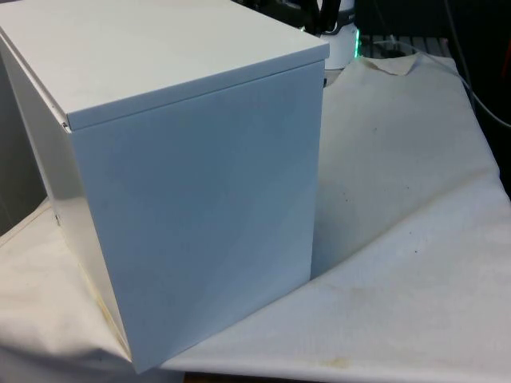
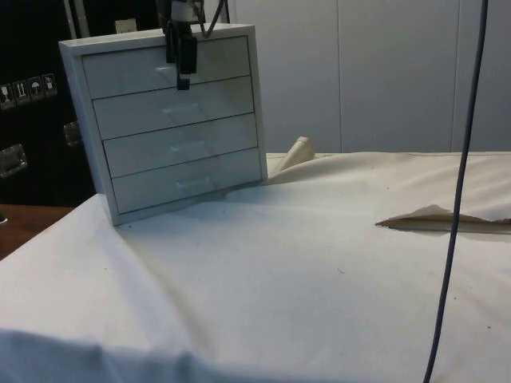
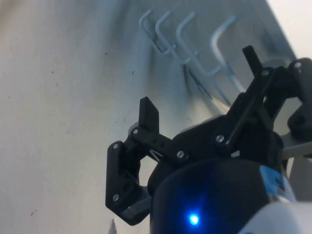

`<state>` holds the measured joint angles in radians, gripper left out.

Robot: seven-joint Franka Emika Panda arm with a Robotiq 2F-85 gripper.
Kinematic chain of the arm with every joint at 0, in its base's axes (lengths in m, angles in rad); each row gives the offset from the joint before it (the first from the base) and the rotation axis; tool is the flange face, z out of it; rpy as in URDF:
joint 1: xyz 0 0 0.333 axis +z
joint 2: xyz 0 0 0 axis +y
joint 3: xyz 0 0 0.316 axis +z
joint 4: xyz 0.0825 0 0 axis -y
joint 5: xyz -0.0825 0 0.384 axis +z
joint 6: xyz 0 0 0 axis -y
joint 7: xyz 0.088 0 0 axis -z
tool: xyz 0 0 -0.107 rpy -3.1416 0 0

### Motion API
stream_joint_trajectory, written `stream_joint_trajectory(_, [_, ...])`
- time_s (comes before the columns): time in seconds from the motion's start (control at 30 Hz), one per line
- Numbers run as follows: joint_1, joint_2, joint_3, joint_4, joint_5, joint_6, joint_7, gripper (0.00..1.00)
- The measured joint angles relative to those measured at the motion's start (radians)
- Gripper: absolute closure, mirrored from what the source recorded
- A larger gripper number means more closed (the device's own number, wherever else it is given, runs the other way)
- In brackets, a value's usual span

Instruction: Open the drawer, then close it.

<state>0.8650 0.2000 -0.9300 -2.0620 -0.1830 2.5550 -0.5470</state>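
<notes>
Your black pincer (image 2: 183,78) hangs in front of the white chest of drawers (image 2: 172,120), level with the top drawer (image 2: 164,67), its tip down near the seam with the second drawer in the side view. From the wrist, its two fingers (image 3: 148,117) stand wide apart with nothing between them, one raised toward the row of handles (image 3: 187,41).

At the side view's left, the chest stands upright on the white cloth (image 2: 319,271), its four drawer fronts turned toward that camera. All four drawers sit flush in the frame, so you can take the top drawer as closed. Each front carries a small pale handle; from the wrist, the four handles show as hooked bars running up the chest's face. Whether the pincer touches the top handle, you cannot tell from these views.

Moving right, the cloth lies rumpled, with a raised fold (image 2: 435,217) near the side view's right edge. A dark cable (image 2: 459,191) hangs down across that side.

Across the table, the front view gives you the chest's plain side and top (image 1: 184,199), standing at the front view's left on the cloth (image 1: 415,239).
</notes>
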Motion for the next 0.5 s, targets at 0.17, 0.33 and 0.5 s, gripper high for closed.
stream_joint_trajectory(0.17, [-0.002, 0.018, -0.001, 0.002, 0.007, 0.014, 0.003, 0.00])
stream_joint_trajectory(0.33, [0.000, 0.022, -0.001, 0.002, 0.007, 0.019, 0.008, 0.11])
stream_joint_trajectory(0.5, [-0.002, 0.026, -0.002, -0.002, 0.007, 0.024, 0.010, 0.33])
